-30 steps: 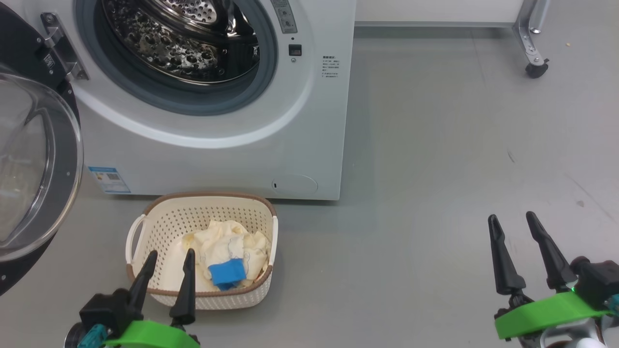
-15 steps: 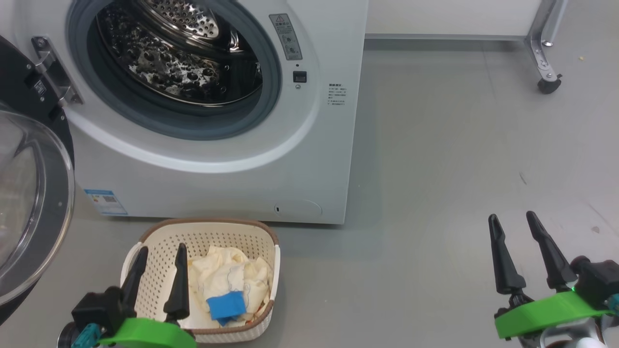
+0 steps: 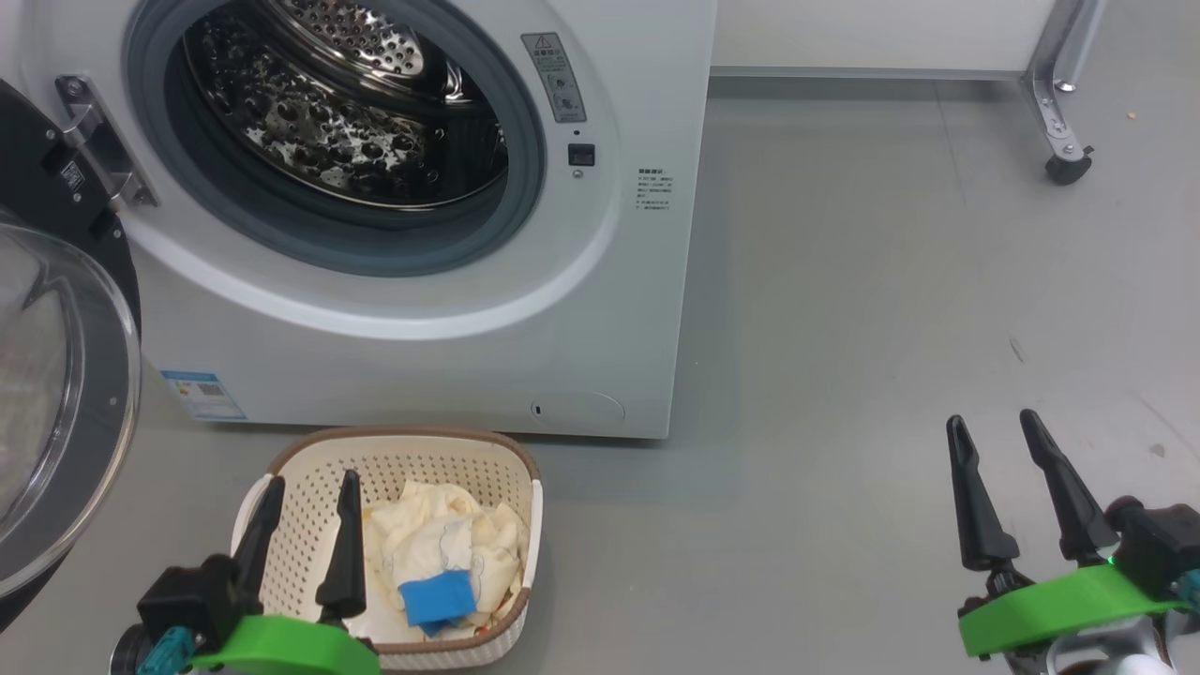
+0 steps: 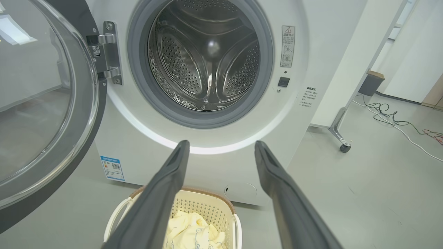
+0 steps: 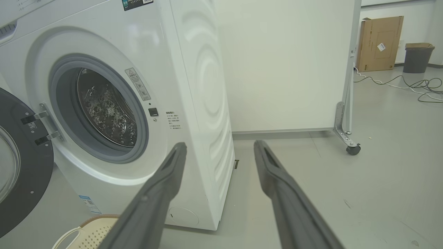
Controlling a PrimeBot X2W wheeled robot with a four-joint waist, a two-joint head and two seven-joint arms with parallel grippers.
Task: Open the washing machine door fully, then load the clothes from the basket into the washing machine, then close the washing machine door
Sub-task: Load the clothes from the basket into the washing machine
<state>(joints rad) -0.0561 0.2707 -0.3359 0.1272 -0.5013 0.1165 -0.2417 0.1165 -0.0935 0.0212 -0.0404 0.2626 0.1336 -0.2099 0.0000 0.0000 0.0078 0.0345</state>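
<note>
the clothes (image 3: 439, 548) lie heaped in the basket's (image 3: 403, 433) right half on the floor (image 3: 844, 328) before the washing machine (image 3: 619, 281), just beside the left gripper's (image 3: 313, 479) spread, empty fingers over its left half; the right gripper (image 3: 992, 419), also spread, hangs well apart.

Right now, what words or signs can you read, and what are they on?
No words are readable.
Grey sticker on the washing machine: a warning triangle, rest too small.
Printed lines beside it: too small.
Blue sticker, low on its front: blurred.
Hinge label: too small.
</note>
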